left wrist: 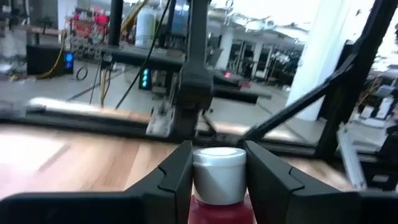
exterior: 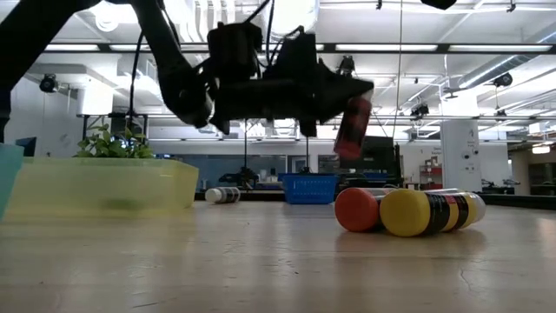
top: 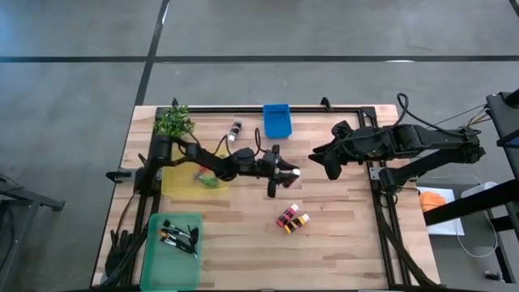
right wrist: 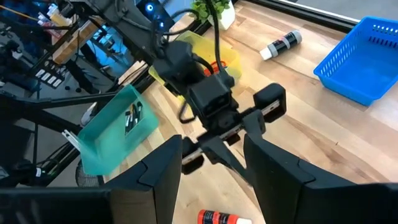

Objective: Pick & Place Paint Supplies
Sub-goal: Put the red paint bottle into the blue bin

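Jaws of the left gripper point(left wrist: 214, 180) clamp a red paint bottle point(left wrist: 219, 186) by its white cap, lifted above the wooden surface point(top: 340, 219). Just beyond, two more bottles point(top: 291, 219) lie together. Farther off, the right gripper point(top: 328, 166) hovers with jaws apart. A black bottle point(top: 235, 130) lies near the blue basket point(top: 276, 120).

brushes point(top: 178, 237) in bin point(top: 156, 264), bottles point(top: 291, 219) mid-table, tray point(top: 276, 120) at far edge
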`<control>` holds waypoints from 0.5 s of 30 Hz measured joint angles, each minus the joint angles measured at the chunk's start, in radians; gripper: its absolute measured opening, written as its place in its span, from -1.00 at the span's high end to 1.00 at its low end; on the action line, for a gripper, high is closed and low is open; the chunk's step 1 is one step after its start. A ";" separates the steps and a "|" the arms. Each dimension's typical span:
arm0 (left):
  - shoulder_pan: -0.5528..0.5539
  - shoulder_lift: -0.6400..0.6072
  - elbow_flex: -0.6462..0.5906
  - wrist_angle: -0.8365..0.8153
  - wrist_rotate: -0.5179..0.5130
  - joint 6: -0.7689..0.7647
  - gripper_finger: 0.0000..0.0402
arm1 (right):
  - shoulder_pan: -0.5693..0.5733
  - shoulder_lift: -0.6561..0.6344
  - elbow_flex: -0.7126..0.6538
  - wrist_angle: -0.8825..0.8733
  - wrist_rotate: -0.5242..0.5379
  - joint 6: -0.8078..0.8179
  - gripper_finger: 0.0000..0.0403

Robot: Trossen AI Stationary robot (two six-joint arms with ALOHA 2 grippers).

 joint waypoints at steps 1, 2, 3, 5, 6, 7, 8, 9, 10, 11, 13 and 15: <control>-0.002 0.006 -0.003 -0.008 -0.003 0.000 0.40 | 0.000 0.000 0.000 0.000 -0.001 0.001 0.15; -0.005 0.013 -0.002 -0.004 -0.011 0.000 0.40 | 0.000 0.000 0.000 0.000 -0.001 0.003 0.15; -0.008 0.016 -0.002 -0.003 -0.018 0.001 0.40 | 0.000 0.000 0.000 0.000 0.000 0.003 0.15; -0.022 0.018 -0.002 0.003 -0.042 0.002 0.40 | 0.000 0.002 0.000 0.001 0.000 0.003 0.15; -0.031 0.019 -0.002 0.007 -0.056 0.002 0.40 | 0.000 0.003 0.000 0.002 0.000 0.003 0.15; -0.042 0.020 -0.002 0.008 -0.078 0.002 0.40 | 0.000 0.004 0.000 0.002 0.000 0.003 0.15; -0.053 0.020 -0.002 0.008 -0.101 0.002 0.40 | 0.000 0.005 0.000 0.002 0.000 0.003 0.15; -0.066 0.021 -0.002 0.006 -0.130 0.003 0.40 | 0.000 0.009 0.000 0.002 0.000 0.005 0.15; -0.080 0.021 -0.002 0.005 -0.161 0.002 0.40 | 0.000 0.011 0.000 0.003 -0.001 0.007 0.15; -0.095 0.021 -0.002 0.007 -0.195 0.002 0.40 | 0.000 0.013 0.000 0.003 -0.001 0.007 0.15; -0.126 0.021 -0.002 0.009 -0.267 -0.003 0.40 | 0.000 0.022 0.000 0.003 -0.002 0.007 0.15; -0.160 0.021 -0.002 0.008 -0.327 -0.004 0.40 | 0.000 0.027 0.000 0.003 -0.006 0.005 0.15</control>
